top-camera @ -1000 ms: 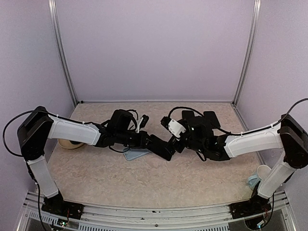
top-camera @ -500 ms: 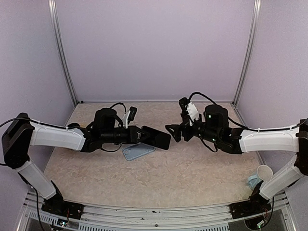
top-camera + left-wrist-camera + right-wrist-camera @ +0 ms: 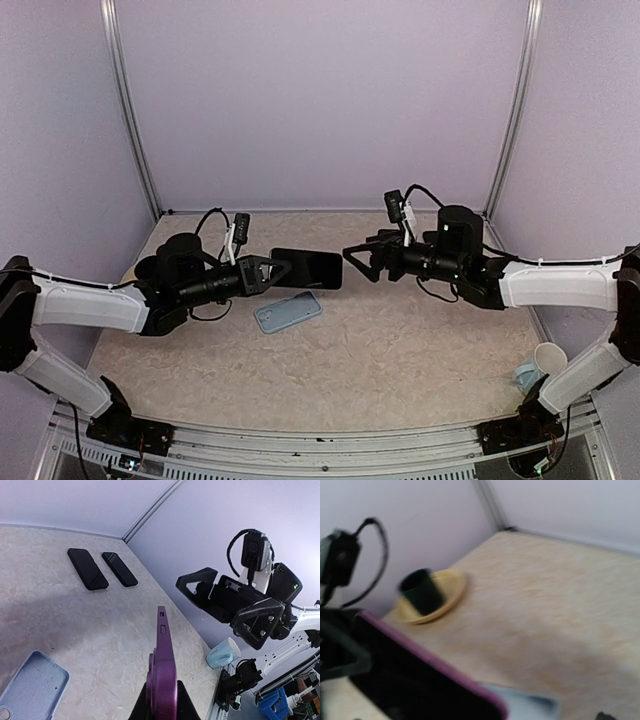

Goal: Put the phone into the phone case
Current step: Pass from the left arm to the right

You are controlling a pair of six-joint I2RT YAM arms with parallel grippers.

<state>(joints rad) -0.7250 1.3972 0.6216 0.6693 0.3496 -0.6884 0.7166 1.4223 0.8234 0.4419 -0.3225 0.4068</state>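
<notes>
My left gripper point(image 3: 272, 270) is shut on the phone point(image 3: 306, 268), a black-screened phone with a purple body, and holds it level in the air above the table. In the left wrist view the phone point(image 3: 163, 670) stands edge-on between my fingers. The light blue phone case point(image 3: 288, 311) lies open side up on the table, below the phone; it also shows in the left wrist view point(image 3: 31, 686). My right gripper point(image 3: 358, 262) is open and empty, in the air just right of the phone's free end, not touching it. The right wrist view is blurred; it shows the phone point(image 3: 415, 680) and the case point(image 3: 535, 705).
Two black phones point(image 3: 87, 568) point(image 3: 120, 569) lie side by side at the back of the table. A yellow plate point(image 3: 451, 592) with a dark green cup point(image 3: 421, 591) stands at the far left. A light blue cup point(image 3: 528, 376) with a white inside sits at the front right.
Both arms have risen and drawn apart. My left gripper has lifted the phone off the table area by the case and pulled it left. My right gripper has moved mostly upward.
</notes>
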